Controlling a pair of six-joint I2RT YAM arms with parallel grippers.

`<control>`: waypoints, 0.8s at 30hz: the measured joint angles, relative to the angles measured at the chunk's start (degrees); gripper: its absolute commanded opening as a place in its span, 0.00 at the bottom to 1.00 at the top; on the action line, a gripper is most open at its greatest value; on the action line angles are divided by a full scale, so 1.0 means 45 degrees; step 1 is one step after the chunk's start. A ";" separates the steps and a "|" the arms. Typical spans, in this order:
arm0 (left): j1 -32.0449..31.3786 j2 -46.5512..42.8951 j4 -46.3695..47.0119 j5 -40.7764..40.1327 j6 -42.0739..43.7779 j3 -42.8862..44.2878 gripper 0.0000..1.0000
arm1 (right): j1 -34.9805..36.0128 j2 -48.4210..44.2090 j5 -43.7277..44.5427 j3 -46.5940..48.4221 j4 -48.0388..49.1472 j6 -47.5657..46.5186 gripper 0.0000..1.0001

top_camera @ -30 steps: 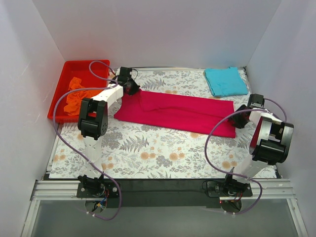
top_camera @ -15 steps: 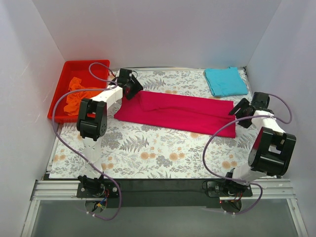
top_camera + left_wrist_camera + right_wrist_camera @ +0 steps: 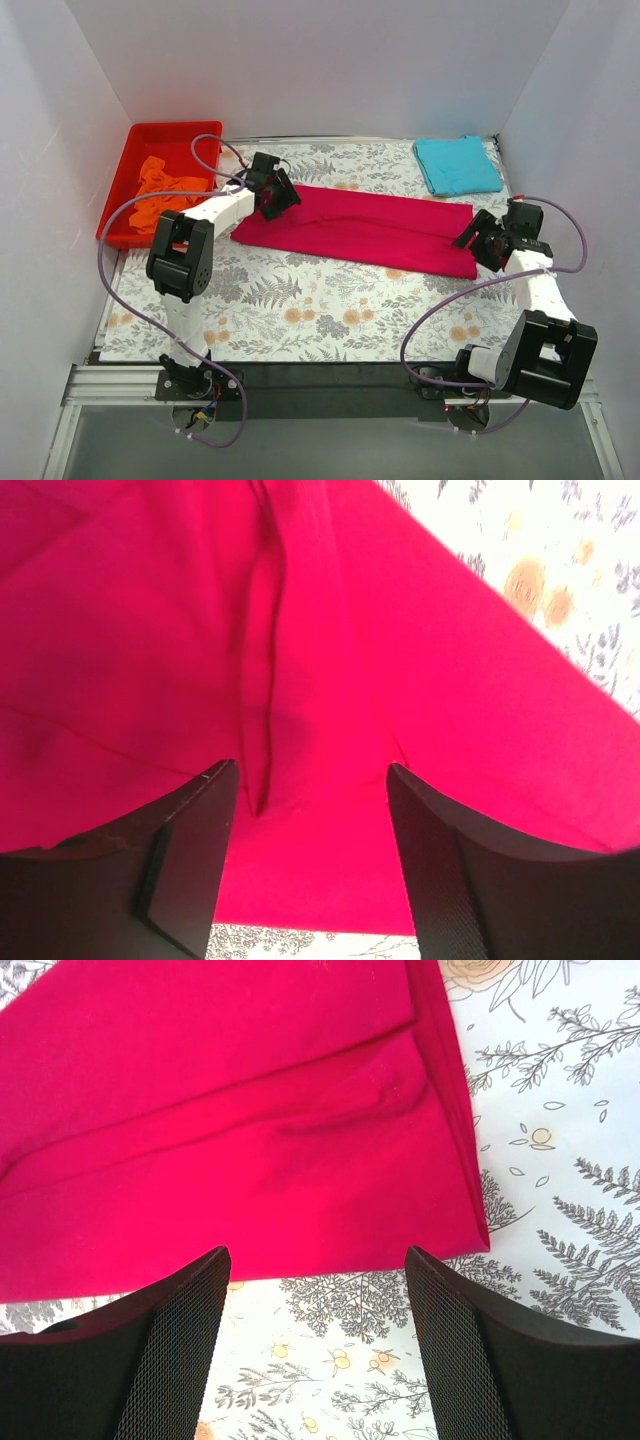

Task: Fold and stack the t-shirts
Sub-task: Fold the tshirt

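The crimson-pink t-shirt [image 3: 370,228] lies folded into a long strip across the middle of the table. My left gripper [image 3: 283,197] hovers open over its left end; in the left wrist view the pink cloth [image 3: 330,680] fills the space between and beyond the fingers [image 3: 190,850], and nothing is gripped. My right gripper [image 3: 472,238] stands open just off the strip's right end, whose edge [image 3: 300,1180] lies beyond my fingertips [image 3: 450,1340]. A folded turquoise t-shirt [image 3: 456,164] rests at the back right. An orange t-shirt [image 3: 160,190] lies crumpled in the red bin [image 3: 135,150].
The red plastic bin sits at the back left against the white wall. White walls close in the table on three sides. The floral tablecloth [image 3: 330,310] shows between the pink strip and the arm bases.
Both grippers have opened and let go of the pink strip's ends. The left gripper has shifted toward the front over the cloth; the right arm has swung outward and back.
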 measured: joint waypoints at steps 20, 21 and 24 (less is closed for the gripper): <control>-0.0816 0.1787 -0.0597 0.0461 0.0078 0.2089 0.50 | 0.0000 -0.0155 -0.0452 -0.0311 -0.0238 -0.0243 0.66; -0.0835 0.1899 -0.0525 0.0636 0.0073 0.2229 0.50 | 0.0000 -0.0151 -0.0471 -0.0311 -0.0238 -0.0248 0.66; -0.0942 0.2560 -0.0185 0.1292 0.0049 0.3109 0.51 | 0.0000 -0.0102 -0.0539 -0.0311 -0.0238 -0.0296 0.66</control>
